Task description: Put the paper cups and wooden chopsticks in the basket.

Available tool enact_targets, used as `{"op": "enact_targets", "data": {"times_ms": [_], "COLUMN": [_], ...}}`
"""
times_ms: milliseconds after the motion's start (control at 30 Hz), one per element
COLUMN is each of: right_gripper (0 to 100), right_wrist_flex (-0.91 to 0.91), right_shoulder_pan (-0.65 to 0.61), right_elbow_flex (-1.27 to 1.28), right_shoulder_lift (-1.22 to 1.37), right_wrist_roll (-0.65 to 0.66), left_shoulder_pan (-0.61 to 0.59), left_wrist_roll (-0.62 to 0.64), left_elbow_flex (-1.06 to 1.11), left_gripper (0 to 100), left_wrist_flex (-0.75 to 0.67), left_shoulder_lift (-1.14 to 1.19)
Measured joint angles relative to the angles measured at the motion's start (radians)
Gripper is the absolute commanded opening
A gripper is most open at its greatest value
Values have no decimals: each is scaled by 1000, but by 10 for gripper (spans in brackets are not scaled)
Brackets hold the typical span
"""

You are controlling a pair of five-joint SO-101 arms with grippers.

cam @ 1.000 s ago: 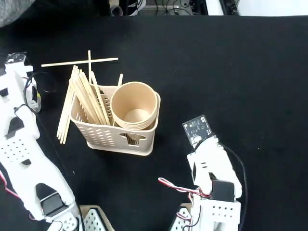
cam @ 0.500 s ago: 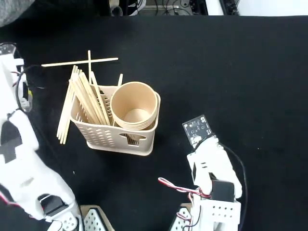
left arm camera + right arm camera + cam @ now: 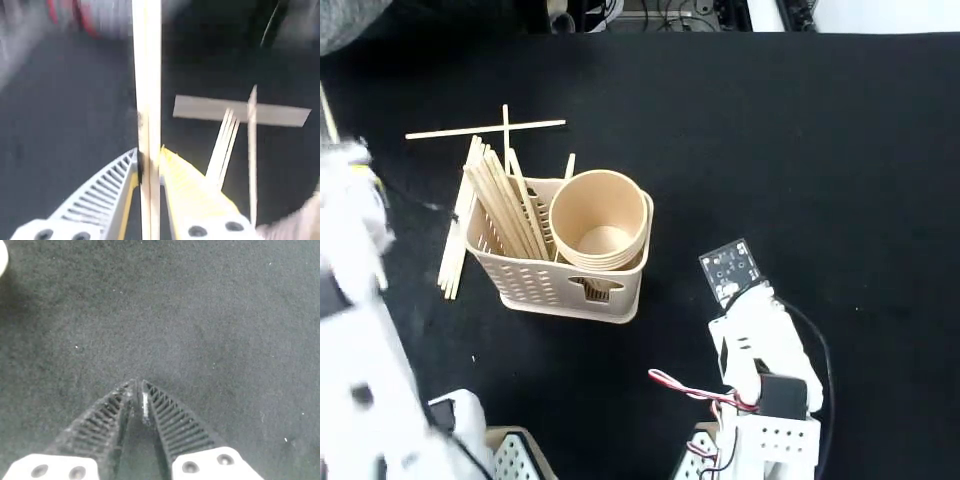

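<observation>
A beige slotted basket point(image 3: 548, 283) stands left of the table's middle. It holds stacked paper cups point(image 3: 599, 216) and several wooden chopsticks point(image 3: 503, 204) that lean out to the back left. Two chopsticks point(image 3: 485, 129) lie crossed on the cloth behind it. More sticks point(image 3: 450, 252) rest against the basket's left side. My left gripper point(image 3: 149, 156) is shut on two chopsticks point(image 3: 147, 90); its arm point(image 3: 355, 300) is a blur at the table's left edge. My right gripper point(image 3: 136, 385) is shut on nothing, low over the cloth at the front right.
Black cloth point(image 3: 800, 150) covers the whole table. The right arm point(image 3: 760, 350) sits folded at the front right, apart from the basket. Cables and gear line the far edge.
The left arm has swung along the left edge with the chopsticks in its gripper and now shows larger and blurred. The right arm, basket and cups have not moved.
</observation>
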Motion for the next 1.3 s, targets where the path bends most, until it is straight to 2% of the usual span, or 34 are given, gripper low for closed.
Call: {"op": "enact_targets", "data": {"times_ms": [233, 367, 467, 567, 867, 900, 1000, 1100, 1200, 1300], "right_gripper": [13, 13, 13, 13, 13, 13, 13, 13, 13, 13], "right_wrist_flex": [0, 0, 0, 0, 0, 0, 0, 0, 0, 0], "right_shoulder_pan": [0, 0, 0, 0, 0, 0, 0, 0, 0, 0], "right_elbow_flex": [0, 0, 0, 0, 0, 0, 0, 0, 0, 0], "right_shoulder_lift": [0, 0, 0, 0, 0, 0, 0, 0, 0, 0], "right_wrist_roll": [0, 0, 0, 0, 0, 0, 0, 0, 0, 0], "left_shoulder_pan": [235, 385, 497, 545, 549, 549, 549, 549, 466, 394], "left_wrist_roll": [0, 18, 98, 163, 184, 187, 193, 245, 324, 313], "left_elbow_flex": [212, 213, 212, 356, 574, 597, 640, 641, 615, 551], "left_gripper": [27, 27, 27, 27, 30, 48, 209, 235, 238, 238], "left_wrist_flex": [-285, -328, -336, -347, -348, -348, -302, -190, -144, -121], "left_shoulder_lift": [-404, -546, -614, -614, -686, -692, -724, -733, -732, -729]}}
